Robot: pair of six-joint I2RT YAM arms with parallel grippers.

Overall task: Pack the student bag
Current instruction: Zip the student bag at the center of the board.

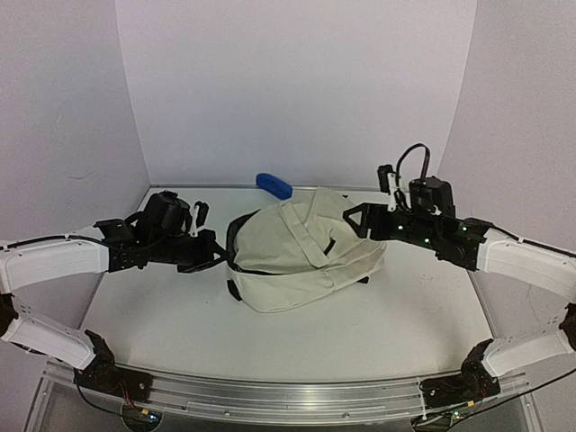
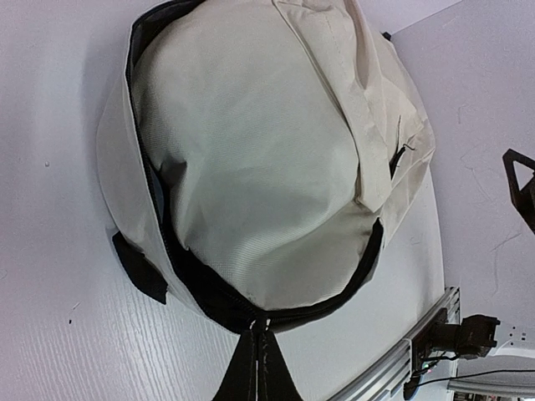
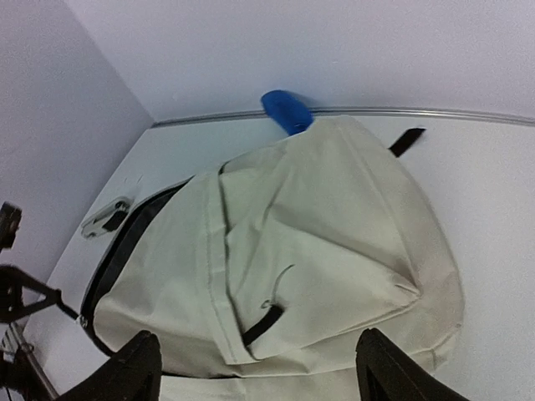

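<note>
The student bag (image 1: pixel 301 252) is a cream backpack lying flat in the middle of the table, with its black main zipper running round the left end. My left gripper (image 1: pixel 212 252) is at that left end. In the left wrist view the gripper (image 2: pixel 261 330) is shut on the zipper pull, with dark lining showing in the gap along the bag (image 2: pixel 251 150). My right gripper (image 1: pixel 356 220) hovers over the bag's right side. In the right wrist view the gripper (image 3: pixel 257 334) is wide open and empty above the bag (image 3: pixel 334 217), near its front pocket zipper (image 3: pixel 263 324).
A blue object (image 1: pixel 273 185) lies behind the bag by the back wall; it also shows in the right wrist view (image 3: pixel 287 110). A small grey-white object (image 3: pixel 104 217) lies on the table left of the bag. A metal rail (image 1: pixel 288 396) runs along the near edge.
</note>
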